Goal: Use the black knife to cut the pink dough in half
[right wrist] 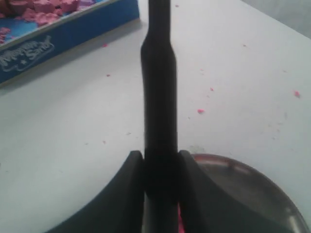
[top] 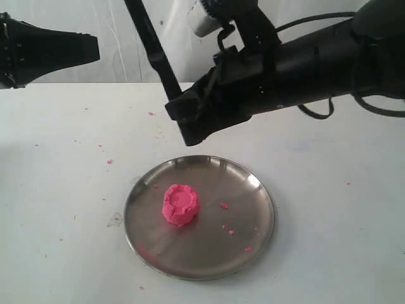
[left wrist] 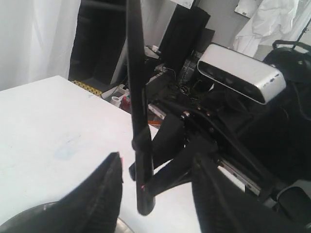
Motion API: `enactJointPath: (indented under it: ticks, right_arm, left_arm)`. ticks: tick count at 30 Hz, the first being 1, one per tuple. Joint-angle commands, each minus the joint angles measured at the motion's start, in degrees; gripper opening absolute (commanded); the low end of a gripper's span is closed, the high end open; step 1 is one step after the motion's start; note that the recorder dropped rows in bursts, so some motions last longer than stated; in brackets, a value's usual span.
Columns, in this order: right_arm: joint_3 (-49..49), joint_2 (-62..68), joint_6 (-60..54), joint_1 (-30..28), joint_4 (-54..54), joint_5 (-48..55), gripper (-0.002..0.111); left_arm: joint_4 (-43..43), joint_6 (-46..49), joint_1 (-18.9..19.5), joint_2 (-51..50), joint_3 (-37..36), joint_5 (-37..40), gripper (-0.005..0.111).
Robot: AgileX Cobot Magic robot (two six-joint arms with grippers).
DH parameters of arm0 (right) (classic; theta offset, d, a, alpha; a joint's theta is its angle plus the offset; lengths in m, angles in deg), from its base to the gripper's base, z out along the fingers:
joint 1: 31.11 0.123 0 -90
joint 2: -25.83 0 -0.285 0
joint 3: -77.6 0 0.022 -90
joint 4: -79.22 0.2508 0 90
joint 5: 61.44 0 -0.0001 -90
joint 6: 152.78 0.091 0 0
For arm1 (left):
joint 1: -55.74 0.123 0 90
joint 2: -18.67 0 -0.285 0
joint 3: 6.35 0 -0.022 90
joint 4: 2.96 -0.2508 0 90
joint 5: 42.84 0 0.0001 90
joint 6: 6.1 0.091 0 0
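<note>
The pink dough (top: 180, 204), a round lump with a dented top, sits left of centre on the steel plate (top: 209, 247). My right gripper (top: 183, 120) hovers above the plate's far rim, shut on the black knife (top: 154, 50), whose blade slants up and away to the left. In the right wrist view the jaws (right wrist: 159, 167) clamp the knife (right wrist: 158, 73) from both sides. My left gripper (top: 88, 47) hangs high at the far left, well off the plate. Its fingers (left wrist: 99, 194) stand apart and hold nothing; the knife (left wrist: 137, 97) shows beyond them.
Pink crumbs (top: 223, 205) lie on the plate and over the white table (top: 63, 190). A blue box (right wrist: 58, 29) with pink sand stands farther off on the table. The plate's rim (right wrist: 252, 189) lies just beyond my right jaws.
</note>
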Motion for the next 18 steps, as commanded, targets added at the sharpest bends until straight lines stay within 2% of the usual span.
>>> enactJointPath:
  ticks: [1, 4, 7, 13, 15, 18]
  right_arm:
    - [-0.32, -4.65, 21.10, -0.18, -20.87, -1.39, 0.000]
    - [-0.32, -7.31, 33.25, -0.18, -34.16, 1.87, 0.000]
    - [-0.32, -9.38, 39.28, -0.18, -41.72, 6.24, 0.000]
    - [-0.32, -10.63, 40.54, -0.18, -42.77, 10.94, 0.000]
    - [-0.32, -10.63, 40.54, -0.18, -42.60, 11.21, 0.000]
    - [-0.32, -10.63, 40.54, -0.18, -42.60, 11.31, 0.000]
  left_arm:
    - [-0.08, -1.57, -0.29, 0.18, 0.18, -1.76, 0.050]
    - [-2.15, -3.43, -0.29, 0.18, 0.18, -6.73, 0.050]
    - [-6.38, -5.33, -0.29, 0.67, 0.18, -17.07, 0.050]
    - [-8.15, -14.36, -0.29, 0.93, 0.18, -41.12, 0.048]
    - [-6.49, -17.61, -0.29, 0.93, 0.18, -45.87, 0.043]
    - [-2.24, -17.65, -0.29, 0.80, 0.18, -49.31, 0.035]
